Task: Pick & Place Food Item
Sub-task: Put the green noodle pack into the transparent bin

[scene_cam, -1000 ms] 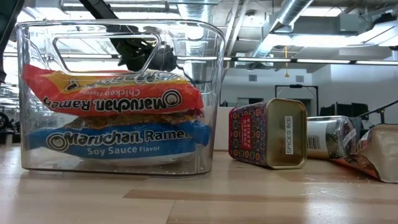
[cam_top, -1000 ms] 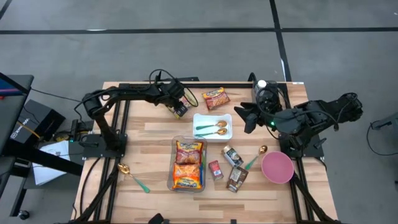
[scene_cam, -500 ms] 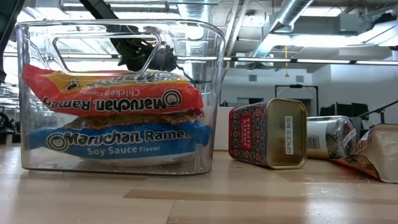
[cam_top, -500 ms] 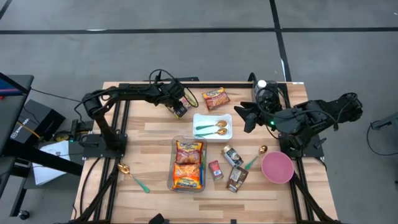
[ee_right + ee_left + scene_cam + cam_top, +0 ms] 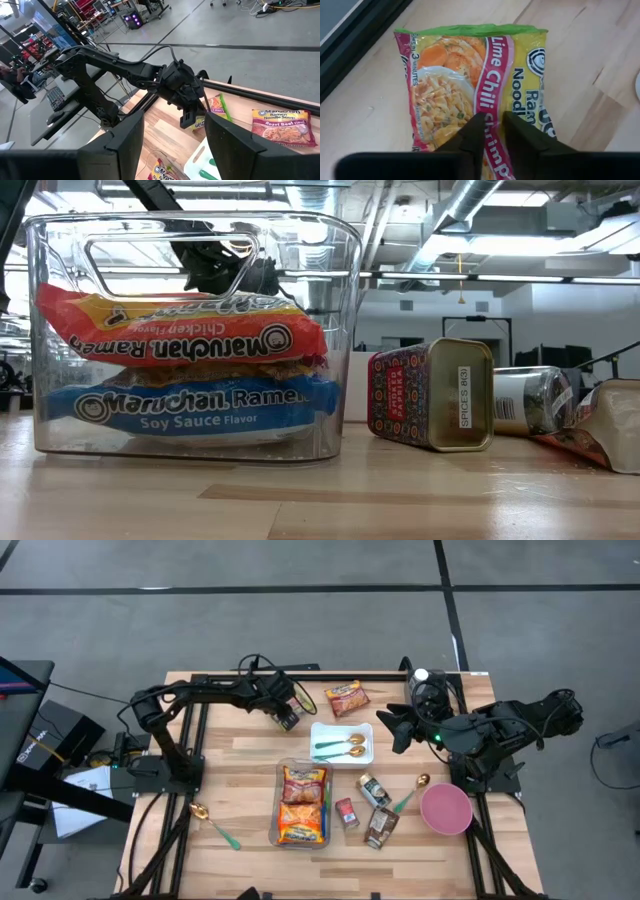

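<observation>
Lime chili shrimp ramen packet (image 5: 470,85) lies on the counter (image 5: 240,750), pinched by the left tool (image 5: 491,131), whose fingers are nearly together.

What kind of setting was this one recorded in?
Probably a robotics lab in an industrial hall: exposed ceiling ducts and bare concrete floor surround the wooden table, and workstations with equipment stand beyond it.

Bright, even light (ceiling glare behind).
</observation>
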Controlling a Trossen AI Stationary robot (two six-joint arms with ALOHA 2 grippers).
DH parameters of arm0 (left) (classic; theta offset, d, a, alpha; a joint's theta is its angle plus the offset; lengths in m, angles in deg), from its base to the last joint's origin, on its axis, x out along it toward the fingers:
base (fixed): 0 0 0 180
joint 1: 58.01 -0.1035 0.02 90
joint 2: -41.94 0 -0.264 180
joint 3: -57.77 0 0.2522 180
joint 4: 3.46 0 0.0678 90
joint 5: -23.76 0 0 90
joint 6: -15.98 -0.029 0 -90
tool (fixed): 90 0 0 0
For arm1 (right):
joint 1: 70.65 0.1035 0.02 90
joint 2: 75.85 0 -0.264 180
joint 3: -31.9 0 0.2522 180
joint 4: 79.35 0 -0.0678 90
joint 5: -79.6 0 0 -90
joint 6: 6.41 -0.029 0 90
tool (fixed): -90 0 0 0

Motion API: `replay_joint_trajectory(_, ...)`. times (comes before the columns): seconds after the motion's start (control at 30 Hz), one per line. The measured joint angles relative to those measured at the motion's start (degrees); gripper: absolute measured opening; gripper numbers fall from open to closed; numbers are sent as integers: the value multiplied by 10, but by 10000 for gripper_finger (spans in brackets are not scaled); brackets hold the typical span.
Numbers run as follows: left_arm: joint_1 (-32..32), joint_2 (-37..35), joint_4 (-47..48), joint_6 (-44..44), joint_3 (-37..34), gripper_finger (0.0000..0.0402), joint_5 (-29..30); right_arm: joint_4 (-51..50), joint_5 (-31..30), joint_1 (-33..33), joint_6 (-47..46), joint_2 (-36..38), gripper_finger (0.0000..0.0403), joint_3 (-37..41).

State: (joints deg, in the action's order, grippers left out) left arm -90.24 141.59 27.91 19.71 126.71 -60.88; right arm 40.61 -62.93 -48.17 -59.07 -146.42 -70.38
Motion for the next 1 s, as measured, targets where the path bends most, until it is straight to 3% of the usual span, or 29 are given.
replay_joint_trajectory(0.13, 0, 0, -10, 16, -1, 9, -4, 0, 0, 1, 1, 0, 203, 0)
replay_joint_trajectory(0.5, -7, -34, -14, 12, -5, 0, -20, 0, -2, 11, 0, 0, 203, 0)
replay_joint_trajectory(1.0, -2, -169, 19, -97, -3, 0, -181, 0, -3, 11, 1, 0, 203, 0)
